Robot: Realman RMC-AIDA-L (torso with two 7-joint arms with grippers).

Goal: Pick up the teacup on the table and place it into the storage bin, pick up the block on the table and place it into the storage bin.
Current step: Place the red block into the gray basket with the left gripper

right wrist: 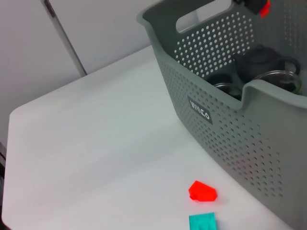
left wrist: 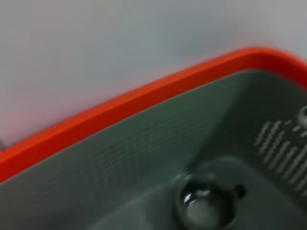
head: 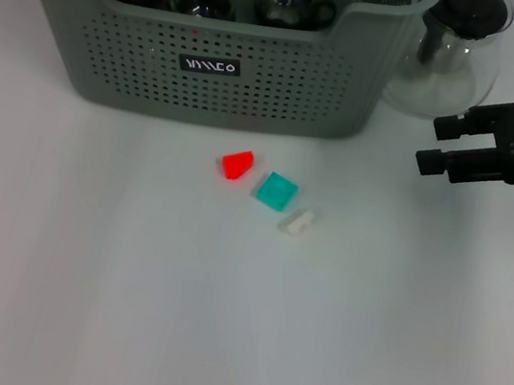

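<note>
The bin [head: 218, 61] fills the upper left and centre of the head view, its perforated front wall and black label facing the camera, standing on the white table [head: 126, 289]. Inside it, along the top edge of the frame, sit dark and glass teaware pieces; a dark teapot [right wrist: 261, 62] and glass cups [right wrist: 278, 79] show over the rim in the right wrist view. Which of these is the task's teacup cannot be told.

Below the bin's front wall, at frame centre, three small blocks lie in a slanting row on the table: a red block [head: 237, 163], a teal block [head: 277, 191] just lower right of it, and a white block [head: 297, 223] lower right again. They are near one another but apart, and none touches the bin.

The right gripper [head: 436, 145] enters from the right edge of the head view at upper right, its black arm stretched roughly level, the fingers [head: 451, 127] pointing left toward the bin. The jaws stand parted with nothing between them. It hangs above the table, just below the glass teapot [head: 447, 56] that stands to the right of the bin.

The left gripper is seen only as a dark tip at the top edge of the right wrist view, above the bin. The left wrist view looks closely down over the bin's rim into its interior, where a glass cup [left wrist: 204, 203] rests on the floor at lower right of that frame.
</note>
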